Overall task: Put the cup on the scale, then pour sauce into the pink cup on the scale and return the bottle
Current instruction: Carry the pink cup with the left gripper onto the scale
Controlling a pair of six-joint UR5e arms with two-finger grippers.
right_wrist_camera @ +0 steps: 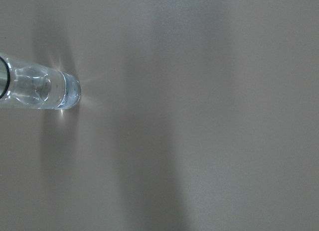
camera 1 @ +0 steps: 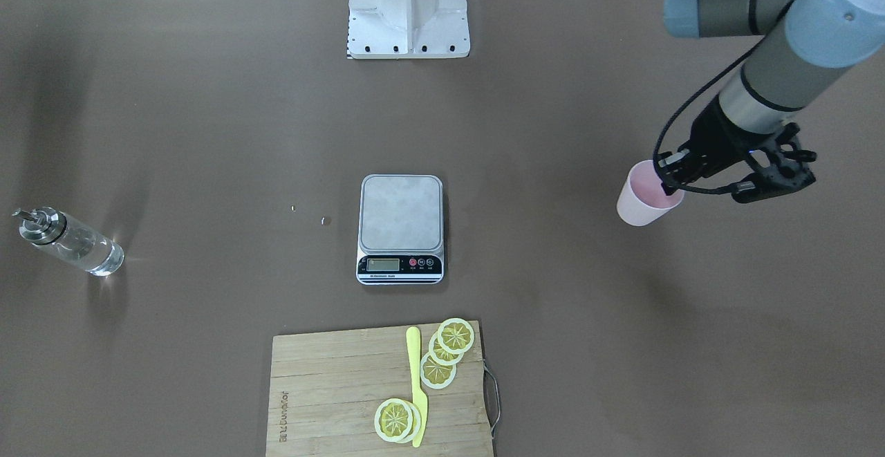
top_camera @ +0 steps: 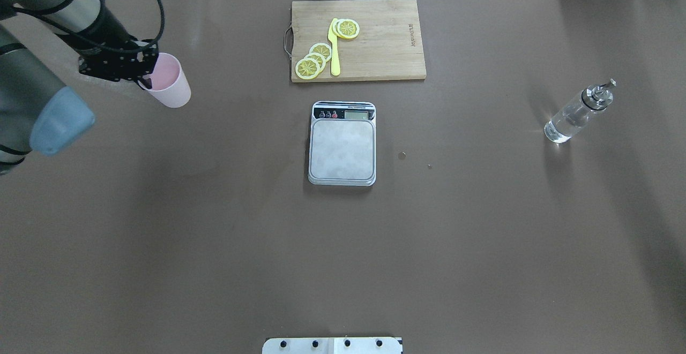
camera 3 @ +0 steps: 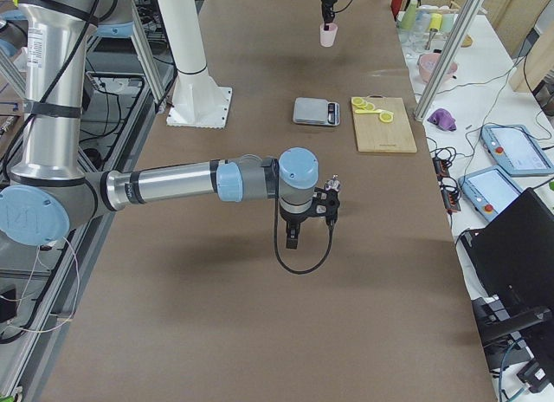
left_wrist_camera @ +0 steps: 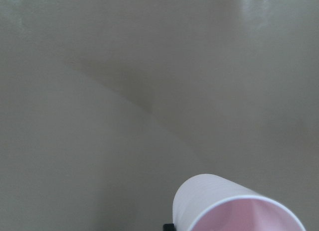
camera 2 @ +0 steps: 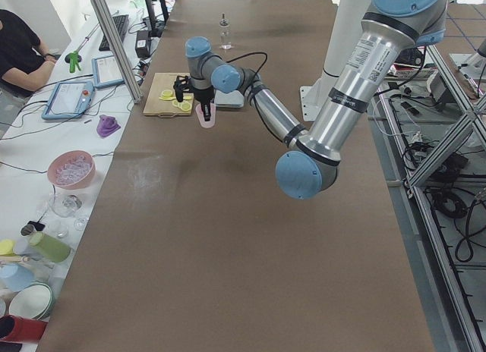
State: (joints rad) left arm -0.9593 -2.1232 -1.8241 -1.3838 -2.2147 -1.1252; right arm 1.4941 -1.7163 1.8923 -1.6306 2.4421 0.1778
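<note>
- The cup (camera 1: 639,204) is far out on the robot's left side of the table (camera 1: 622,346), mouth up and well apart from the scale (camera 1: 401,222).
- You see the left gripper (camera 1: 669,184) hold the cup from above. It is pinched closed on the rim at the side nearer the arm, with one finger reaching inside the mouth.
- The cup's base hangs well above the table.
- In the left wrist view the cup's rim fills the lower right corner, with brown table beyond it.
- The scale sits at the middle of the table, its silver platform toward the robot and its black display strip toward your side.
- Two small shiny specks (camera 1: 325,220) lie on the table beside the scale, on the side toward the bottle.
- The bottle (camera 1: 69,241) stands far out on the robot's right side, spout up, with the clear sauce (camera 1: 93,255) showing through its glass.
- The right gripper (camera 3: 294,237) hangs pointing down near the bottle. Its wrist camera catches the bottle's lower body at the left edge. You cannot tell how far its fingers are parted, since only the side view shows them.
- Beyond the scale on your side lies a wooden cutting board (camera 1: 332,388) with lemon slices (camera 1: 455,336) and a yellow knife (camera 1: 416,381) on it.
</note>
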